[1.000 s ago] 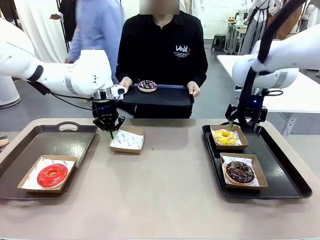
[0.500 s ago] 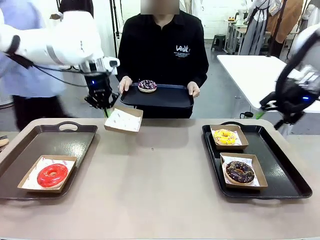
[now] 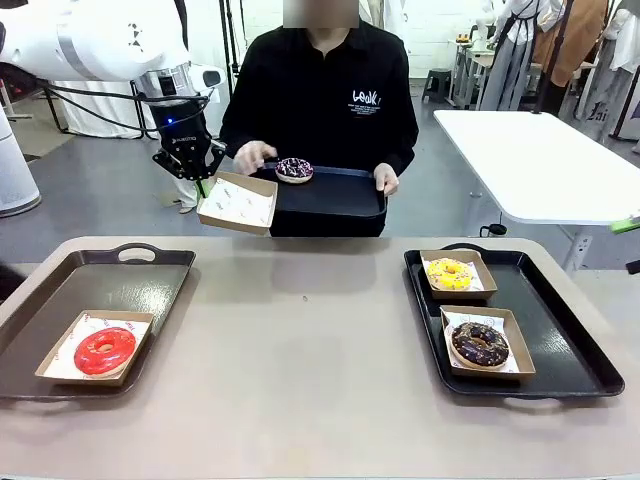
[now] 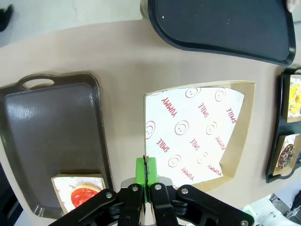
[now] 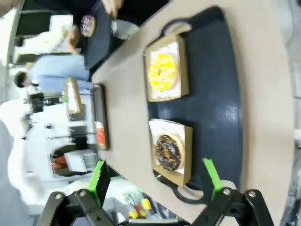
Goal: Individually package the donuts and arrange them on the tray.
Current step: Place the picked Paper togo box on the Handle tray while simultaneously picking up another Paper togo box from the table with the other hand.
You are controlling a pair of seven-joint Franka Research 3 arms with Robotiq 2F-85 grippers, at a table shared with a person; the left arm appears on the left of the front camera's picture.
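My left gripper (image 3: 199, 178) is shut on the near rim of an empty paper-lined box (image 3: 237, 202) and holds it in the air beside the person's black tray (image 3: 340, 194). On that tray lies the dark donut (image 3: 294, 170) with pink-white sprinkles, with the person's hand (image 3: 250, 154) hovering next to it. In the left wrist view the gripper (image 4: 146, 170) pinches the box (image 4: 193, 132) edge. The red donut (image 3: 105, 350) sits boxed on the left tray (image 3: 130, 275). The yellow donut (image 3: 449, 272) and chocolate donut (image 3: 479, 344) sit boxed on the right tray (image 3: 560, 330). Off to the right of that tray my right gripper (image 5: 154, 165) stands open.
The brown table (image 3: 320, 360) lies between the two trays. A white table (image 3: 540, 150) stands at the back right. A green fingertip (image 3: 627, 222) of my right gripper pokes in at the picture's right edge.
My left gripper has lifted the empty box off the table, almost straight up. My right arm has swung out to the right. The person's hand left the tray's edge.
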